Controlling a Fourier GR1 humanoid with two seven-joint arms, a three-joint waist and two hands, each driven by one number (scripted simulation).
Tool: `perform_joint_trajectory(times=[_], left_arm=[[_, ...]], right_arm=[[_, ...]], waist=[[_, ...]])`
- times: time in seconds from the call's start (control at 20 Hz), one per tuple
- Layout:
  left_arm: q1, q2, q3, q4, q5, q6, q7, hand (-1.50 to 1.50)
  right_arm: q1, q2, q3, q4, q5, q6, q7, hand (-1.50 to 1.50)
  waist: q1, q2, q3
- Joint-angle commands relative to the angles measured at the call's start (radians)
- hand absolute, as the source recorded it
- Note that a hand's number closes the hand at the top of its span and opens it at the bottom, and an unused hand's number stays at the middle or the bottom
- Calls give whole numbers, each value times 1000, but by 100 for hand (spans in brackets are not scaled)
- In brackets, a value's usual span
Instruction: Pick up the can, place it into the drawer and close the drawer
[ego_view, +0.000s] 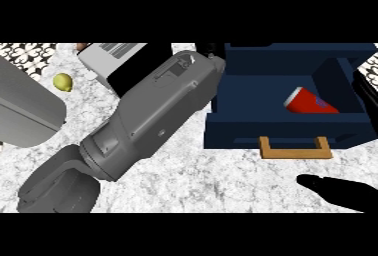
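The red can (310, 101) lies tilted inside the open dark blue drawer (280, 131), toward its right side, and no hand touches it. A wooden handle (294, 148) sticks out from the drawer's front. My right hand (341, 193) shows at the lower right, just in front of the handle and apart from it, with its fingers stretched out to the left. My left forearm (155, 110) runs diagonally from the lower left up to the drawer's back left corner. Its own wrist end hides the left hand.
A yellow lemon (63, 82) lies on the marble counter (221, 175) at the upper left. A white box with a striped label (111, 54) stands at the back. A large rounded grey shape (22, 107) fills the left edge.
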Motion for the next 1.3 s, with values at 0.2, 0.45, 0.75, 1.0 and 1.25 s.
perform_joint_trajectory(times=[0.2, 0.45, 0.75, 1.0, 1.25], left_arm=[[24, 68, 0, -63, -45, -25, 54, -150], [28, 110, -9, -95, -71, -15, 117, -150], [114, 200, -1, -199, -102, -2, 138, -150], [175, 237, 12, -245, -129, -14, 147, -150], [244, 327, 2, -377, -152, -17, 207, -150]], right_arm=[[-228, -29, 148, 321, 292, -136, -28, -150], [-355, -64, 159, 580, 369, -198, -103, -150], [-430, -52, 197, 820, 521, -351, -116, -150], [-504, -9, 185, 1067, 580, -493, -119, -150], [-556, -40, 140, 1272, 625, -640, -152, -150]], waist=[[29, -6, -1], [36, -4, 0], [37, -9, 0], [35, -3, 0], [45, -4, 1]])
